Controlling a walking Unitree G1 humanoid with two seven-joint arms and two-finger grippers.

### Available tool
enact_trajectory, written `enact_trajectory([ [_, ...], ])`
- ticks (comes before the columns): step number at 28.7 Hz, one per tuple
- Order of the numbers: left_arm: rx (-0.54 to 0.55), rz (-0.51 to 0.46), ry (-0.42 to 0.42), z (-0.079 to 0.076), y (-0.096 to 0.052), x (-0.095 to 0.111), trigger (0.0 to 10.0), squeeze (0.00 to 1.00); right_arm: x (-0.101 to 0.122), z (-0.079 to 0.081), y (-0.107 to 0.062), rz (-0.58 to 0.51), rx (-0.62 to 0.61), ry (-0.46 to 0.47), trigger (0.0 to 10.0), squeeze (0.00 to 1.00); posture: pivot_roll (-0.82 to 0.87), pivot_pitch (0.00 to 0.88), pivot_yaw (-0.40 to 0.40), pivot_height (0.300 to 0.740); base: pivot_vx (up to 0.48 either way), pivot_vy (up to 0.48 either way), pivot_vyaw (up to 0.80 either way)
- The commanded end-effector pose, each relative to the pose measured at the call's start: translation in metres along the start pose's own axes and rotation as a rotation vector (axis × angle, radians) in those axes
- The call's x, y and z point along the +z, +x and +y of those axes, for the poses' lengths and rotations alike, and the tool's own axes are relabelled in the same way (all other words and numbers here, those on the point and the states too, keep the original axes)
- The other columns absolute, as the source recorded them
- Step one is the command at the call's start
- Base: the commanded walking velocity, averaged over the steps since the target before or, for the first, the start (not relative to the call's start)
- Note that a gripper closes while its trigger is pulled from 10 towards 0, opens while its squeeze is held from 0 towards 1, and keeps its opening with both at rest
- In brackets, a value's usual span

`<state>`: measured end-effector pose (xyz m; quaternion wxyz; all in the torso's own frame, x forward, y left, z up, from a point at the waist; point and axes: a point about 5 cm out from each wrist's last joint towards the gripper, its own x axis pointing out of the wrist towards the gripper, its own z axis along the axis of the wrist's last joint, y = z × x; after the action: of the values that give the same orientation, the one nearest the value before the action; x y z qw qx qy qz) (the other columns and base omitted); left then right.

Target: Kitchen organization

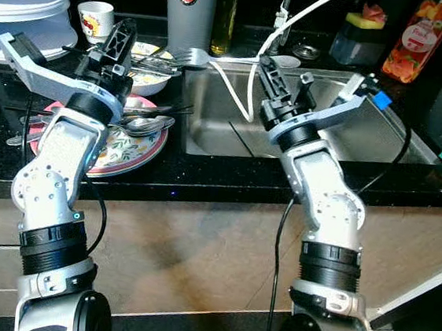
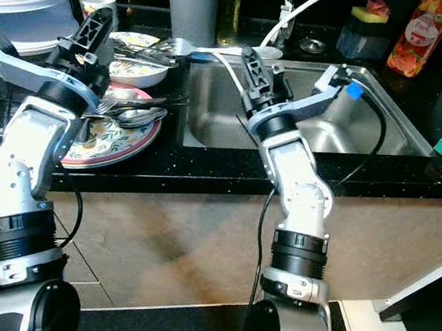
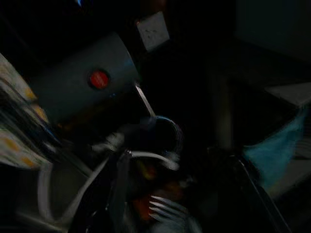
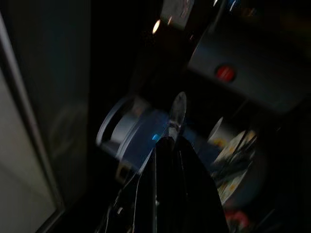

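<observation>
On the black speckled desk [image 1: 204, 176]: steel sink [image 1: 382, 135] at centre-right, floral plate [image 1: 131, 152] with spoons [image 1: 148, 124] stacked on it at left, white bowl [image 1: 150, 83] behind it. Grey cylinder with red dot [image 1: 188, 8], mug [image 1: 95, 19], white lidded containers [image 1: 24, 2] and an orange bottle [image 1: 412, 39] stand along the back. White hose [image 1: 299, 20] loops down into the sink.

Left tool [image 1: 121, 43] is over the bowl and plate; can't tell its finger state.

Right tool [image 4: 170, 145] is over the sink's left part, fingers closed narrow on a fork [image 4: 178, 110]. Fork's long axis runs crosswise to the fingers, tines pointing left toward the bowl.
</observation>
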<state>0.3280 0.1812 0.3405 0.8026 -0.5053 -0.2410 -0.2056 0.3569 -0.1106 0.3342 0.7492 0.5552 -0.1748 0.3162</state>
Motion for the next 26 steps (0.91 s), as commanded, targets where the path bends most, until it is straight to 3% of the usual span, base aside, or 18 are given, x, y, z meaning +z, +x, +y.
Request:
enact_trajectory([
  [1,0.043,-0.029,0.066,0.006,-0.001,0.004,10.0,0.0,0.013,-0.002,0.0,-0.063,-0.012,-0.024,0.0,0.0,0.0,0.132,0.03,0.74,0.0,0.0,0.0],
  [3,0.048,-0.01,0.178,0.008,0.0,0.003,10.0,0.0,0.019,-0.006,0.001,-0.083,-0.052,-0.127,0.0,0.0,0.0,0.132,0.03,0.74,0.0,0.0,0.0],
  [4,0.022,0.046,0.29,0.006,0.001,-0.003,10.0,0.0,0.024,-0.012,0.002,-0.094,-0.102,-0.253,0.0,0.0,0.0,0.132,0.03,0.74,0.0,0.0,0.0],
  [7,-0.074,0.184,0.51,0.001,0.001,-0.02,10.0,0.0,0.031,-0.022,0.005,-0.125,-0.198,-0.506,0.0,0.0,0.0,0.142,0.029,0.74,0.0,0.0,0.0],
  [10,-0.163,0.267,0.69,-0.003,0.004,-0.036,10.0,0.0,0.033,-0.031,0.009,-0.129,-0.259,-0.655,0.0,0.0,0.01,0.152,0.028,0.74,0.0,0.0,0.0],
  [11,-0.163,0.267,0.69,-0.003,0.004,-0.036,10.0,0.0,0.033,-0.031,0.009,-0.129,-0.259,-0.655,0.0,0.0,0.01,0.152,0.028,0.74,0.0,0.0,0.0],
  [13,-0.308,0.374,0.749,-0.01,0.005,-0.055,10.0,0.0,0.022,-0.041,0.015,-0.055,-0.262,-0.817,0.0,0.0,0.01,0.163,0.033,0.74,0.0,0.0,0.0],
  [18,-0.406,0.468,0.775,-0.012,0.003,-0.069,10.0,0.0,0.012,-0.046,0.018,0.001,-0.249,-0.874,0.0,0.0,0.01,0.165,0.036,0.74,0.0,0.0,0.0],
  [21,-0.504,0.652,0.9,-0.003,-0.002,-0.09,10.0,0.0,-0.006,-0.057,0.023,0.13,-0.233,-0.964,0.0,0.0,0.0,0.184,0.044,0.74,0.0,0.0,0.0],
  [23,-0.52,0.721,0.984,0.006,-0.001,-0.094,10.0,0.0,-0.014,-0.065,0.023,0.223,-0.242,-1.003,0.0,0.0,0.0,0.187,0.042,0.74,0.0,0.0,0.0],
  [26,-0.52,0.771,1.005,0.013,-0.001,-0.097,10.0,0.0,-0.018,-0.07,0.023,0.293,-0.243,-1.044,0.0,0.0,-0.01,0.196,0.041,0.74,0.0,0.0,0.0],
])
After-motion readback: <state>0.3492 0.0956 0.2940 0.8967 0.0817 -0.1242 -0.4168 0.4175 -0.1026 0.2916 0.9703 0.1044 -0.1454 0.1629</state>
